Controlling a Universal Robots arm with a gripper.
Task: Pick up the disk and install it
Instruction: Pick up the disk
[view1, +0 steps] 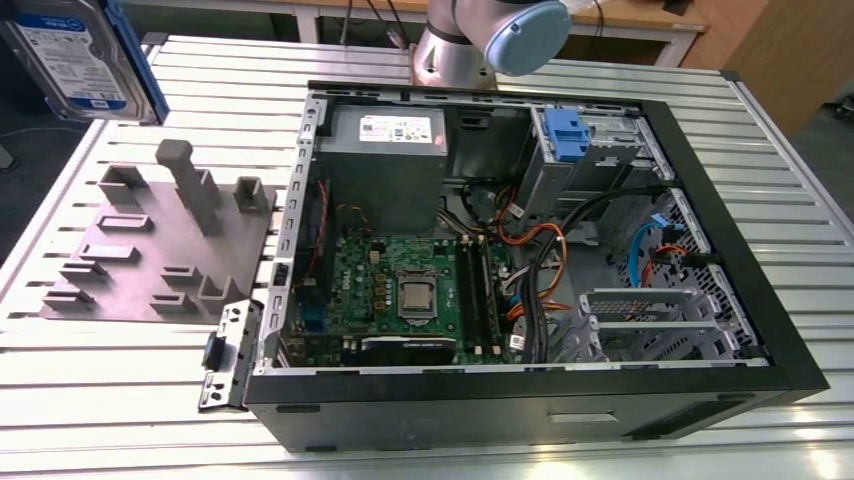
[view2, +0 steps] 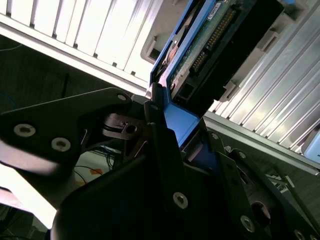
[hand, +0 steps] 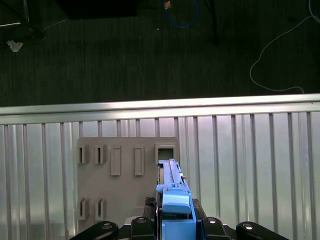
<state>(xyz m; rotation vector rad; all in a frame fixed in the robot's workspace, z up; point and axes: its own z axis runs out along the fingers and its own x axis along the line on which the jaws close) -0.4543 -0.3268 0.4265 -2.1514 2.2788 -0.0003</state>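
The gripper (view2: 177, 125) holds the disk (view2: 215, 45) by the blue end of its carrier. In the second wrist view the fingers (view2: 159, 135) are clamped on that blue end from both sides.

Relation of disk to fingers: the disk's long axis runs straight out from between the fingers, away from the wrist. The blue end is nearest the wrist and the connectors start close to the fingers. In the second wrist view the circuit-board face and the connector row are exposed. In the first wrist view the disk (hand: 172, 182) shows edge-on, so it is carried on its narrow edge and not flat.

Position of disk: in the exterior view the disk (view1: 80, 55) hangs at the exterior view's far left, label face toward the camera and long axis roughly upright. It is above the grey fixture plate (view1: 160, 250) and apart from it. The plate lies on the slatted surface (view1: 747, 130). In the first wrist view the plate's slots (hand: 125, 160) lie directly beyond the disk's far end.

Relation to the target: the open computer case (view1: 787, 370) lies well apart from the disk, toward the exterior view's right. The fixture plate sits between them.

Arm pose: the arm (view1: 494, 35) stands behind the case. Judged from the disk's attitude, the wrist is high and points downward at the surface.
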